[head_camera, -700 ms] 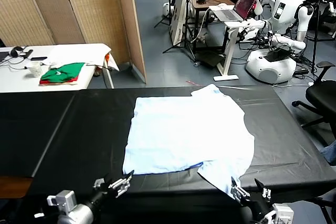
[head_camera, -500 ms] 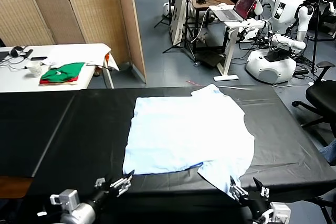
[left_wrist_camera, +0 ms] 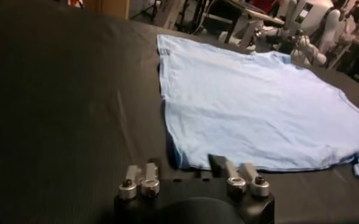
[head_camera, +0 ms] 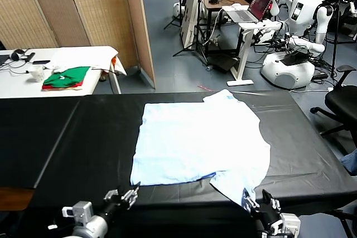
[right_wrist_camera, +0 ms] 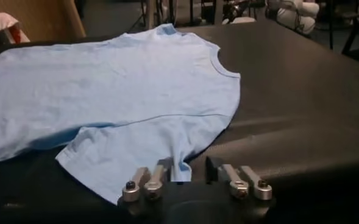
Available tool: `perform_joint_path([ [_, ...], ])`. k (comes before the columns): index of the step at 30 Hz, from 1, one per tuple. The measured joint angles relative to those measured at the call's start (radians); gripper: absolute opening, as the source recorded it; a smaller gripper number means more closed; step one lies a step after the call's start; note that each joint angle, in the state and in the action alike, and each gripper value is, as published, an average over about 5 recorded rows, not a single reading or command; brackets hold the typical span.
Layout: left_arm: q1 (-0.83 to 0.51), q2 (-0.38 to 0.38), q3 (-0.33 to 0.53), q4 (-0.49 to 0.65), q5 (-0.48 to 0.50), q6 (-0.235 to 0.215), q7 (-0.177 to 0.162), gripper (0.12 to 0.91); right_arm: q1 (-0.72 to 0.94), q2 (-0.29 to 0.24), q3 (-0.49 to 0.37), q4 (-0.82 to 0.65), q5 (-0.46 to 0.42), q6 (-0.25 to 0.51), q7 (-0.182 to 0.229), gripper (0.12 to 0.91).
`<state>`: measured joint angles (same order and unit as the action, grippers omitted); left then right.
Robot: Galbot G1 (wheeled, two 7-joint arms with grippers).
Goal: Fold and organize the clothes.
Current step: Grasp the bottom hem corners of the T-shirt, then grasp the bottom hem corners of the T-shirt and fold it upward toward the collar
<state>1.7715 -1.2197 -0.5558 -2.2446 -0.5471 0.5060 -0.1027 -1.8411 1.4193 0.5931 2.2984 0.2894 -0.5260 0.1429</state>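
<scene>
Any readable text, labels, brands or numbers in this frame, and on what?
None can be read.
Pale light-blue short-sleeved T-shirt on the black table: no print shows on the upward side.
Open laptop in the background: screen content too small to read.

T-shirt (head_camera: 199,140) lies flat on table (head_camera: 67,137). Left gripper (head_camera: 121,198) at its near-left corner; right gripper (head_camera: 255,203) at the near-right sleeve.
</scene>
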Motion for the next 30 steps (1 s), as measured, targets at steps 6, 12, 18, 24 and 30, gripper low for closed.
perform_joint_path([
  [6,0.093,0.015,-0.045,-0.078,0.001,-0.017,-0.011,0.146,-0.069,-0.003,-0.006,0.094,-0.019,-0.041,0.024,0.140],
  [12,0.131,-0.002,-0.062,-0.135,0.011,-0.070,-0.009,0.146,-0.070,-0.009,0.009,0.125,-0.010,0.001,-0.005,0.140],
  [18,0.041,-0.056,-0.026,-0.092,0.077,-0.130,-0.001,0.146,0.038,-0.036,0.027,0.072,0.010,0.069,-0.036,0.140],
  [24,-0.096,-0.110,0.010,-0.004,0.111,-0.159,0.000,0.146,0.186,-0.073,0.011,-0.050,0.027,0.124,-0.052,0.140],
  [30,-0.199,-0.113,0.032,0.069,0.130,-0.167,-0.005,0.146,0.319,-0.103,-0.017,-0.174,0.029,0.152,-0.044,0.140],
])
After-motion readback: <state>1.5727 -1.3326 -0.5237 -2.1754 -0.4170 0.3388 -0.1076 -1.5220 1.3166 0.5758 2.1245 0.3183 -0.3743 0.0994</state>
